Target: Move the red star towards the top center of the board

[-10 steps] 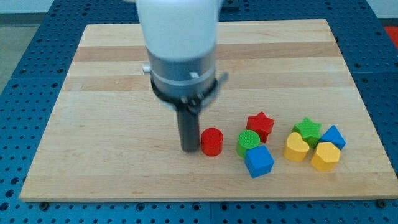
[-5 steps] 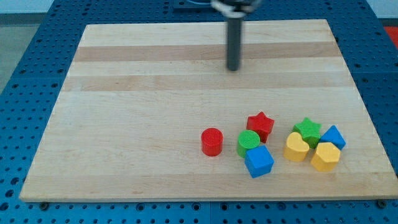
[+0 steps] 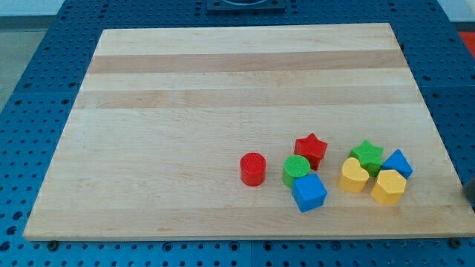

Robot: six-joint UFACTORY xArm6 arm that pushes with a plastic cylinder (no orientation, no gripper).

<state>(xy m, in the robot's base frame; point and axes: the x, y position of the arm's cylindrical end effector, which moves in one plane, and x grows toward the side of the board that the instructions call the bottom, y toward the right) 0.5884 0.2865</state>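
Observation:
The red star (image 3: 311, 150) lies on the wooden board (image 3: 223, 89) at the lower right, touching the green cylinder (image 3: 295, 170) on its lower left. A dark blurred shape (image 3: 470, 190) at the view's right edge, off the board, looks like part of my rod. Its very end cannot be made out. It is far to the right of the red star, beyond the other blocks.
A red cylinder (image 3: 252, 168) stands left of the green cylinder. A blue cube (image 3: 309, 192) touches the green cylinder from below. Further right cluster a green star (image 3: 367, 155), a blue block (image 3: 398, 162), a yellow heart (image 3: 354, 176) and a yellow hexagon (image 3: 388, 186).
The rod went from beside the red cylinder up to the board's top centre, then left the board; only a dark blur at the right edge remains. No block moved.

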